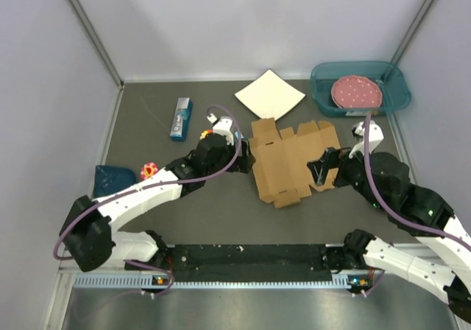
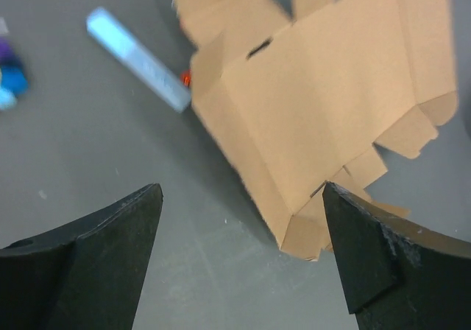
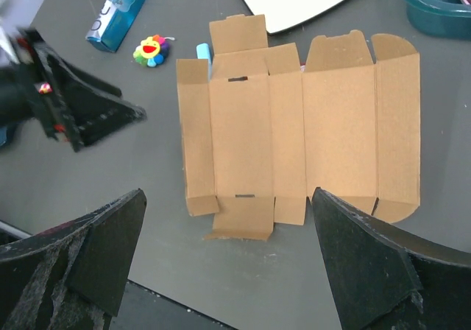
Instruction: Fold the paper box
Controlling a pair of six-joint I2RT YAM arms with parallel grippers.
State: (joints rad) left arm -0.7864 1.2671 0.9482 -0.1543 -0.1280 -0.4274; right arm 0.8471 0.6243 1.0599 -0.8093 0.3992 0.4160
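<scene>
Located the paper box (image 1: pixel 291 160) unfolded and flat on the counter, right of centre, with all flaps spread open. Confirmed the same flat state in the left wrist view (image 2: pixel 316 102) and the right wrist view (image 3: pixel 294 138). Noted two narrow slots in one panel.

Found the left gripper (image 1: pixel 244 155) just beside the box's left edge, apart from the cardboard. Verified a wide jaw setting with nothing between the fingers (image 2: pixel 239 197).

Found the right gripper (image 1: pixel 322 169) over the right part of the box. Verified a wide jaw setting here too, nothing held (image 3: pixel 227 197). Could not establish any contact with the cardboard.

Recorded a white square sheet (image 1: pixel 269 94) just beyond the box, toward the far edge. Recorded a teal tray (image 1: pixel 320 76) in the far right corner, holding a pink dotted disc (image 1: pixel 356 92). Recorded a small blue carton (image 1: pixel 181 118) left of centre toward the far edge, and a small colourful toy (image 1: pixel 149 171) near the left edge beside a dark blue object (image 1: pixel 112 179).
</scene>
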